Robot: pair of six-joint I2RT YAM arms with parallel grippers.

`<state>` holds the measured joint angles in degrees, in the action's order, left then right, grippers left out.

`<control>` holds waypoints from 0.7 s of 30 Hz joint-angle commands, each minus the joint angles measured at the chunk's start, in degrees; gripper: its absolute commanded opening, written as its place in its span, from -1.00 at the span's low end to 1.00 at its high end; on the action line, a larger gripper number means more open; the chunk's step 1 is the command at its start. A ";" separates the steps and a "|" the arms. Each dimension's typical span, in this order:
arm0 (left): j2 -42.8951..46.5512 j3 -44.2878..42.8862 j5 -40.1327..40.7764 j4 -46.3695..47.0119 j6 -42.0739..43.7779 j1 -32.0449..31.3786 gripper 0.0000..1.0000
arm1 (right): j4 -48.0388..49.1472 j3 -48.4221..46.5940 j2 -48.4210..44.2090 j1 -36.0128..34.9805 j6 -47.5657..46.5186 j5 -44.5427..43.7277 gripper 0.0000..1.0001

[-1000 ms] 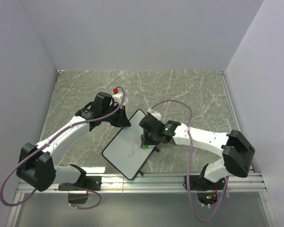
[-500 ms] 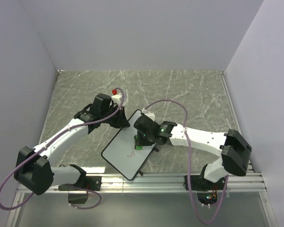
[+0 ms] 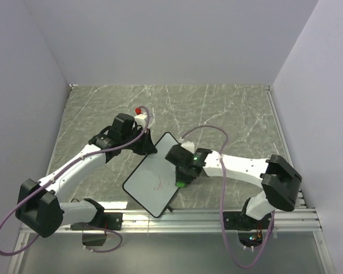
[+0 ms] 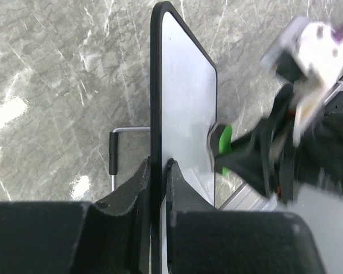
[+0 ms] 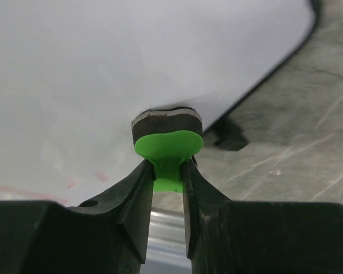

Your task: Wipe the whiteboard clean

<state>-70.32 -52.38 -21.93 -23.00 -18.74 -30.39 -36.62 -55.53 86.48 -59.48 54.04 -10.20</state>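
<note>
The whiteboard [image 3: 146, 177] lies at an angle on the marble table near the front edge, with faint red marks [image 3: 160, 184] on its face. My left gripper [image 3: 150, 147] is shut on the board's far edge. In the left wrist view the board [image 4: 186, 97] is seen edge-on, its black rim between my fingers [image 4: 158, 165]. My right gripper [image 3: 181, 178] is shut on the green eraser [image 3: 181, 183] and holds its pad against the board's right edge. In the right wrist view the eraser [image 5: 168, 145] touches the white face [image 5: 103, 68], with red marks [image 5: 23, 191] at lower left.
An aluminium rail [image 3: 217, 217] runs along the table's near edge, just beyond the board's near corner. A wire stand with a black grip [image 4: 112, 154] shows behind the board. Purple cables [image 3: 217, 128] loop over both arms. Grey walls close in three sides.
My right gripper slid the eraser left across the board, then back right and nearer, to the right edge. The left gripper kept its hold. The red marks remain.
</note>
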 commanded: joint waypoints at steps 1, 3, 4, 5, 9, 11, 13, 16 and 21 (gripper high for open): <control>1.86 1.05 3.56 -0.20 2.57 -0.90 -0.99 | 2.61 -12.90 4.04 -4.92 -3.41 -1.67 -1.00; 2.12 1.31 3.48 -0.02 2.48 -0.81 -0.99 | 2.69 -16.61 5.63 -6.95 -5.77 -1.15 -1.00; 2.03 1.32 3.39 -0.02 2.40 -0.90 -0.99 | 2.87 -19.59 7.29 -7.66 -6.31 -0.71 -1.00; 1.86 1.23 3.39 -0.11 2.22 -0.90 -0.99 | 3.05 -20.66 8.00 -9.23 -6.93 -0.27 -1.00; 1.24 0.88 3.12 -0.46 2.22 -0.90 -0.99 | 2.35 -22.61 11.34 -10.56 -7.55 0.53 -1.00; 1.50 0.96 3.30 -0.55 2.13 -0.90 -0.99 | 2.60 -20.68 11.35 -10.30 -6.94 0.00 -1.00; 2.29 1.23 3.65 -0.38 2.13 -0.90 -0.99 | 3.74 -16.83 10.21 -9.51 -5.44 -0.17 -1.00; 2.82 1.49 3.83 -0.46 1.96 -0.90 -0.99 | 5.15 -9.55 7.92 -7.14 -2.11 -0.52 -1.00; 2.38 1.32 3.21 -0.73 1.96 -0.90 -0.99 | 4.90 0.23 4.93 -4.68 3.26 -2.19 -1.00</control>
<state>-69.14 -51.31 -19.70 -23.86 -18.65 -30.46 -31.20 -61.25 88.64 -66.24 53.17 -7.35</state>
